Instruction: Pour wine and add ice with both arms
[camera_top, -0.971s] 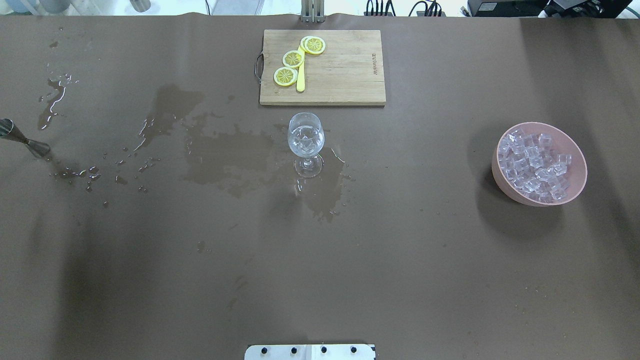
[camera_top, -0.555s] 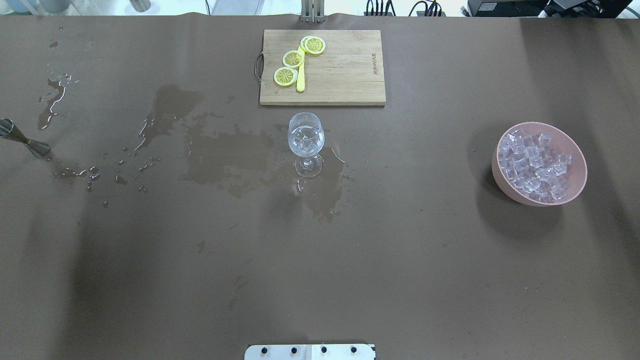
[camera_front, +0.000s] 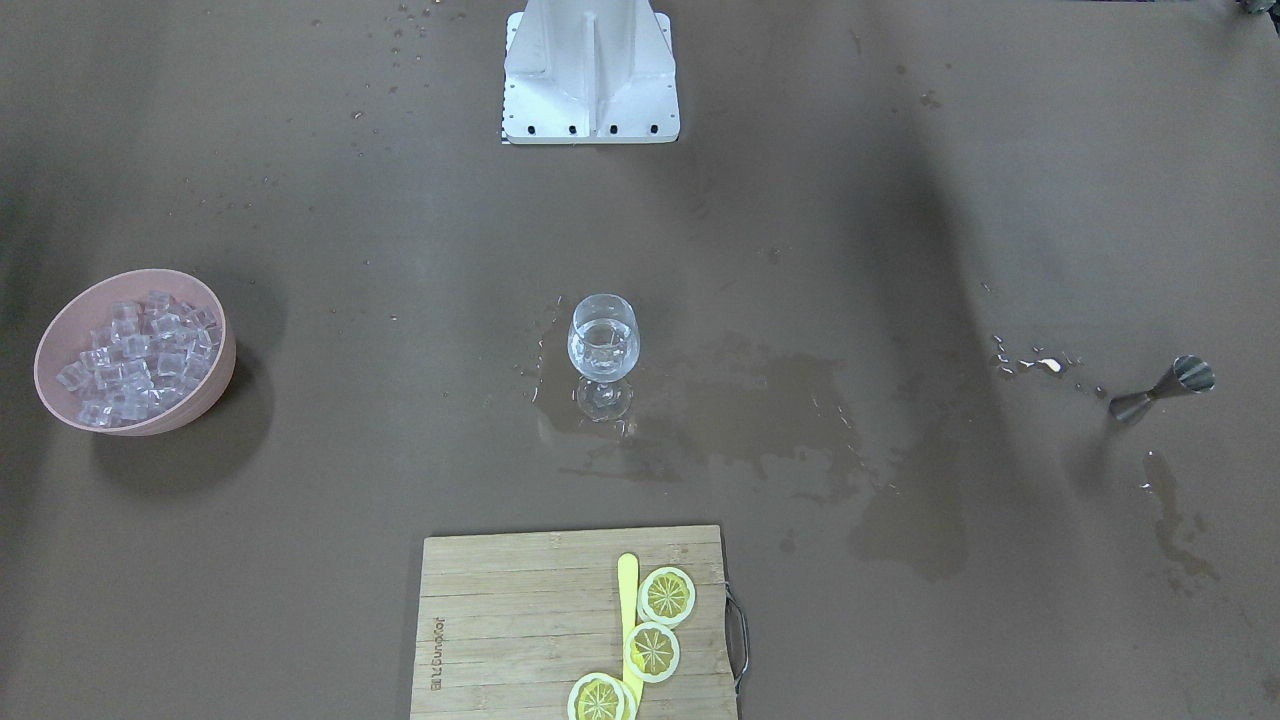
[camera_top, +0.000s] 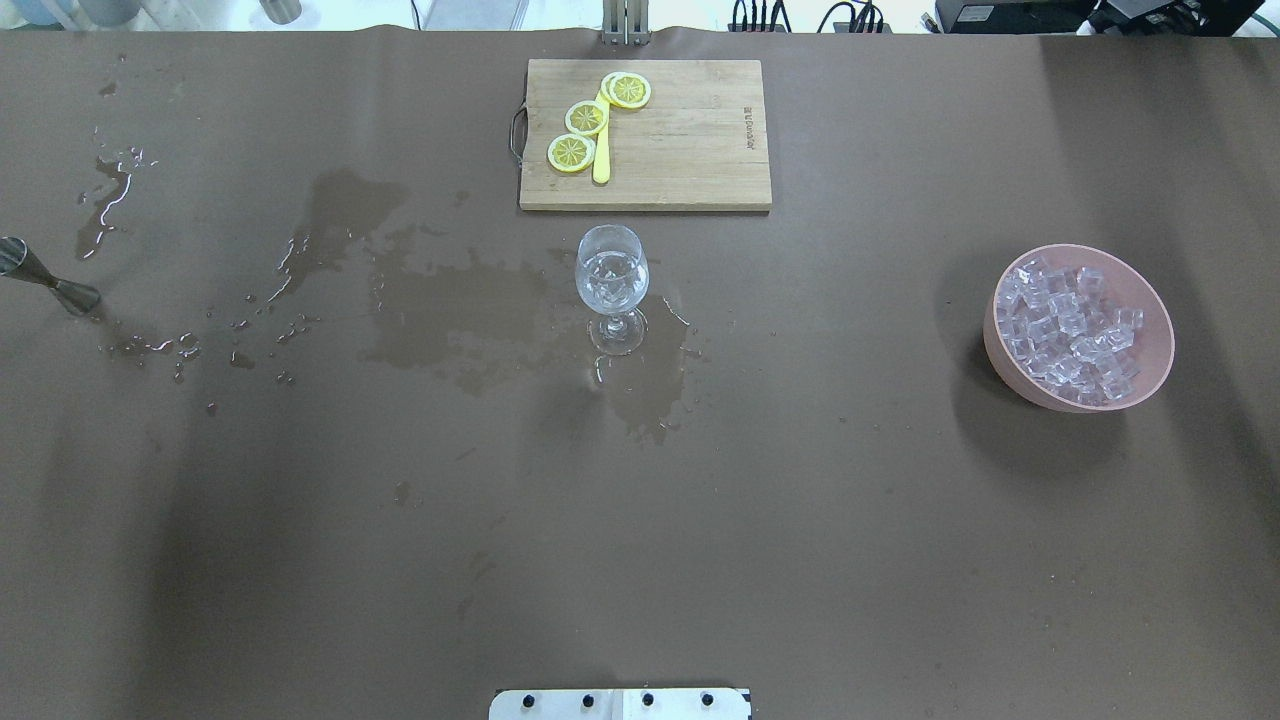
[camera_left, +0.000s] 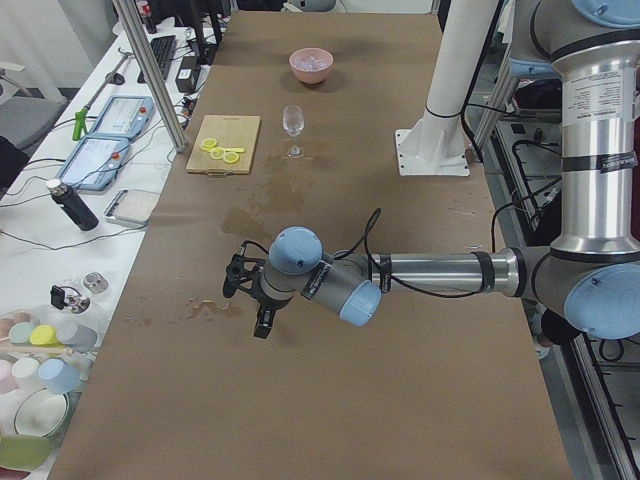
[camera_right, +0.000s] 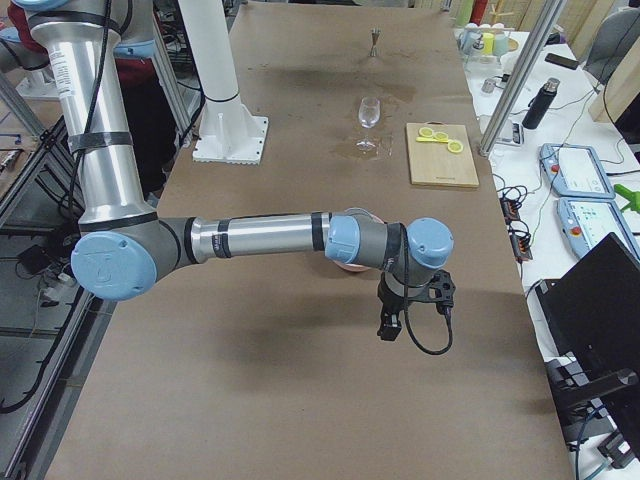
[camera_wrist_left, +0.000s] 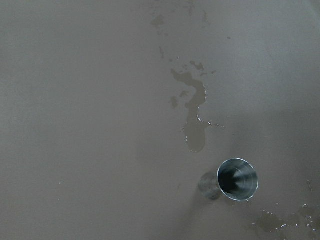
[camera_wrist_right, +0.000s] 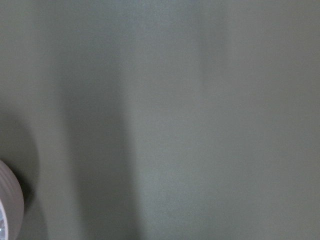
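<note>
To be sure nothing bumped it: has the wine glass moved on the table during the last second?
No. In the overhead view the wine glass stands at the same spot near the cutting board edge.

Robotics lab: teach pendants, cables

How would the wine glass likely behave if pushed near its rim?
Probably tips: the glass has a thin stem and small foot, with wine and ice up top. It may also slide, since the table under it looks wet.
</note>
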